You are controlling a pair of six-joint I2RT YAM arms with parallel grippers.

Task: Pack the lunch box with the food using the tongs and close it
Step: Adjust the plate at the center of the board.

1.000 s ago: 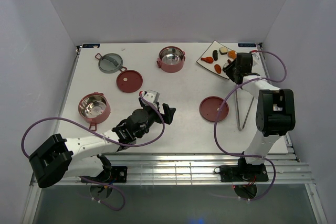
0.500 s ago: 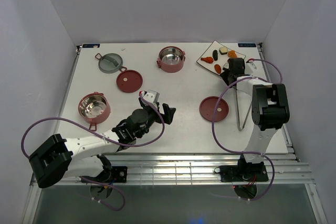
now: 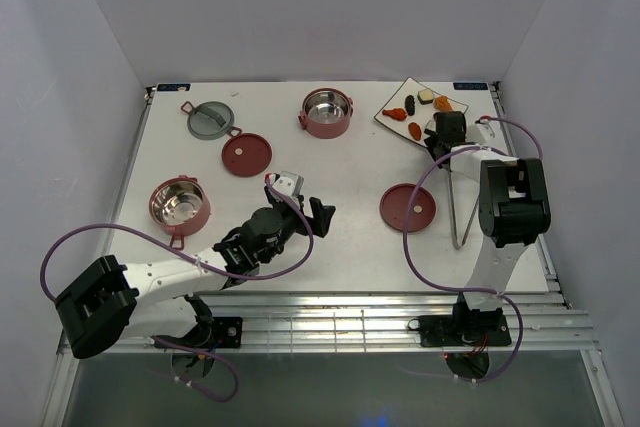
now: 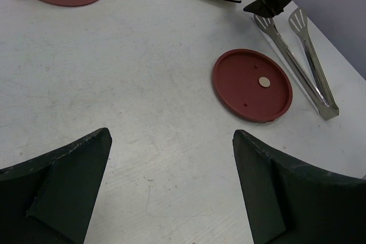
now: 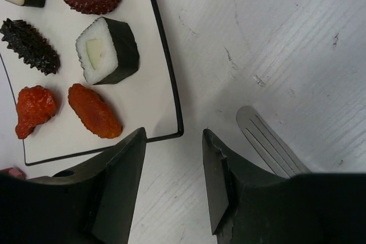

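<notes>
right gripper (image 5: 171, 178): half open, empty, over plate (image 5: 150, 92) corner | tongs (image 5: 267, 144): flat on table (image 5: 286, 38) just to its right (one blade tip beside the finger (image 5: 220, 187)), long axis pointing back to the near edge | left gripper (image 4: 171, 152): wide open, empty, well apart

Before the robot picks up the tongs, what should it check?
1. Tongs lie free on the table: ok.
2. Right gripper open and empty: ok.
3. Right gripper around the tongs: not ok, the tongs' tip lies beside it.
4. Food on the square plate: ok.
5. Both bowls uncovered: ok.
6. Left gripper open, away from the tongs: ok.
</notes>
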